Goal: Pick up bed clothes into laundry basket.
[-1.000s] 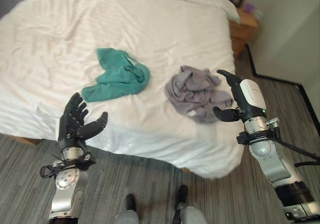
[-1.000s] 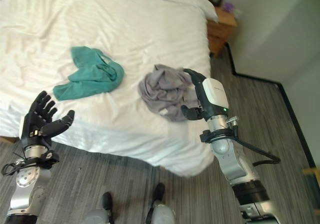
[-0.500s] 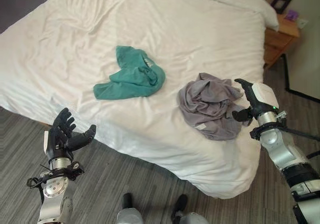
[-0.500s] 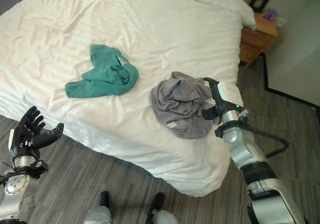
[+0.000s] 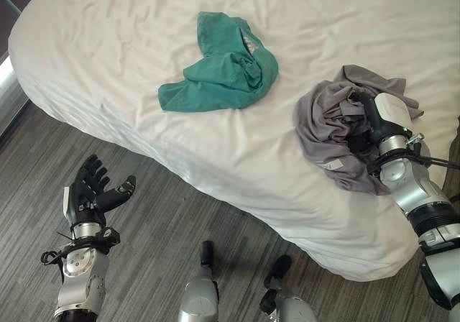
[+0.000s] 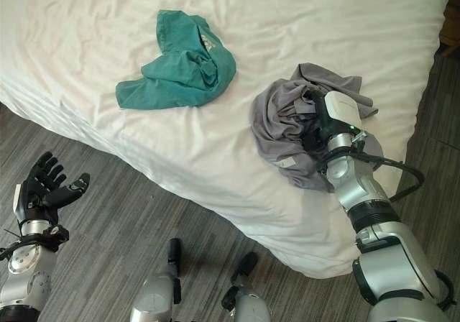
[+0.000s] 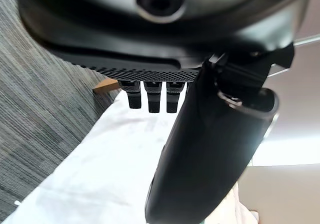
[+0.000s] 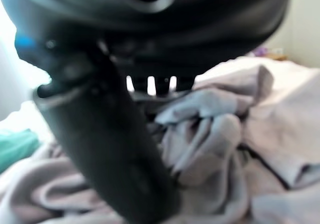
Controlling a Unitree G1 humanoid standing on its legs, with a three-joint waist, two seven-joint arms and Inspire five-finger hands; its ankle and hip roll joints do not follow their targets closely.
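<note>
Two garments lie on the white bed (image 5: 108, 49): a teal one (image 5: 226, 74) near the middle and a crumpled grey one (image 5: 327, 117) close to the bed's right corner. My right hand (image 5: 384, 113) rests on the grey garment (image 8: 215, 129), its straight fingers (image 8: 150, 84) reaching into the folds and the thumb (image 8: 100, 149) stretched alongside; no cloth is gripped. My left hand (image 5: 90, 196) is open with spread fingers (image 7: 152, 96), low over the floor in front of the bed's left part, well apart from both garments.
Grey striped flooring (image 5: 165, 250) runs along the bed's front edge. The sheet hangs over the bed's near side (image 5: 302, 214). A dark strip (image 5: 11, 85) borders the floor at the far left.
The camera has tilted and shifted, sliding the bed up and right. My right hand has moved from beside the grey garment onto it. The left hand stays open over the floor.
</note>
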